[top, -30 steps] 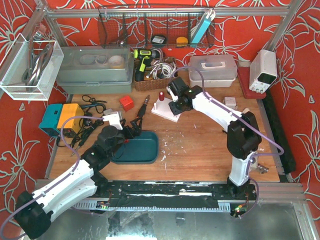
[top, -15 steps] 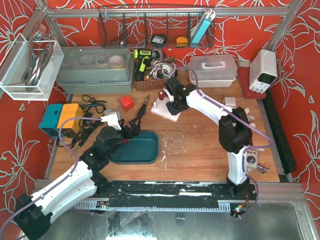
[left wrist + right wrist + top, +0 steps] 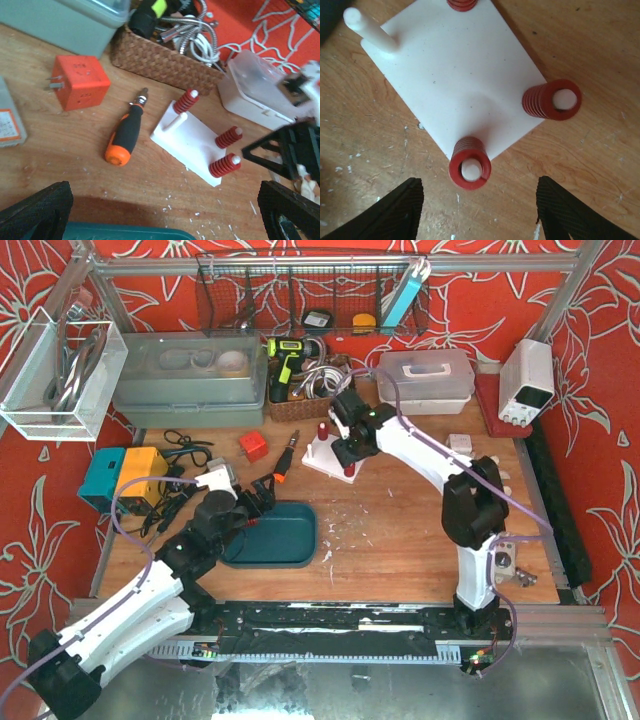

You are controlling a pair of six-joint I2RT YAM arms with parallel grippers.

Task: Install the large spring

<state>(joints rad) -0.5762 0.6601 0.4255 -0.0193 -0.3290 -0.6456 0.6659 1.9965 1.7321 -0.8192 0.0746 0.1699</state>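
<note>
Right pincer (image 3: 477, 200) hangs open, empty, over the white plate (image 3: 455, 75); three red springs (image 3: 470, 163) sit on its pegs (image 3: 370, 27), the top one cut off; which is large, unclear. Left pincer (image 3: 164, 197) gapes open.

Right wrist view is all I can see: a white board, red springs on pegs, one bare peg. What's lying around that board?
Observer: A screwdriver with a black and orange handle lies just left of the board, and an orange cube sits beyond it.
Operator: The red spring at the top of my picture is cut off. Is it on a peg?
Observer: Yes. That spring stands on its peg, the white tip poking out on top, next to the bare peg.
Operator: And the other arm?
Observer: The left gripper hangs open and empty at the far edge of a teal tray, facing the board.
</note>
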